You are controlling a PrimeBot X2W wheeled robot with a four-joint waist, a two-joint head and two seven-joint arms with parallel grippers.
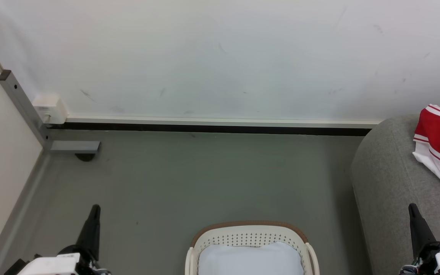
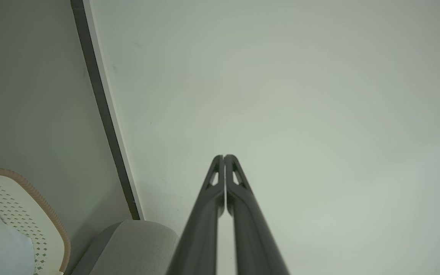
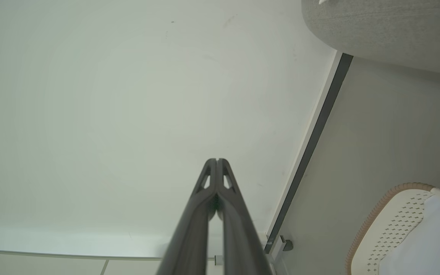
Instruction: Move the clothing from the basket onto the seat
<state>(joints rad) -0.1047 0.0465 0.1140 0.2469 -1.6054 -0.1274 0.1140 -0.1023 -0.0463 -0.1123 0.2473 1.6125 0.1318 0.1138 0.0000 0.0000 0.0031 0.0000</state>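
The pale wall [image 1: 220, 57] takes the upper half of the head view and meets the grey-green floor [image 1: 204, 172] along a dark baseboard [image 1: 204, 129]. The seat [image 1: 388, 179] bulges in at 3 to 4 o'clock, its rounded end toward the wall. The basket [image 1: 250, 233] stands on the floor at 6 o'clock, near the seat. The bottom edge cuts it off, and its brown rim arches toward 12. A white pad [image 1: 250, 259] lies in it.

The head view gives the clothing [image 1: 439, 133], red with white stripes, draped on the seat at 3 o'clock. Its visible length runs from 12 to 5, white panel lowest, and the frame edge cuts it off.

The wrist views add the fingertips. The left gripper [image 2: 224, 156] and right gripper [image 3: 217, 160] are each pressed together, holding nothing, and aimed at the wall. A grey metal post [image 1: 21, 103] and a white box [image 1: 49, 107] sit in the corner at 10 o'clock.
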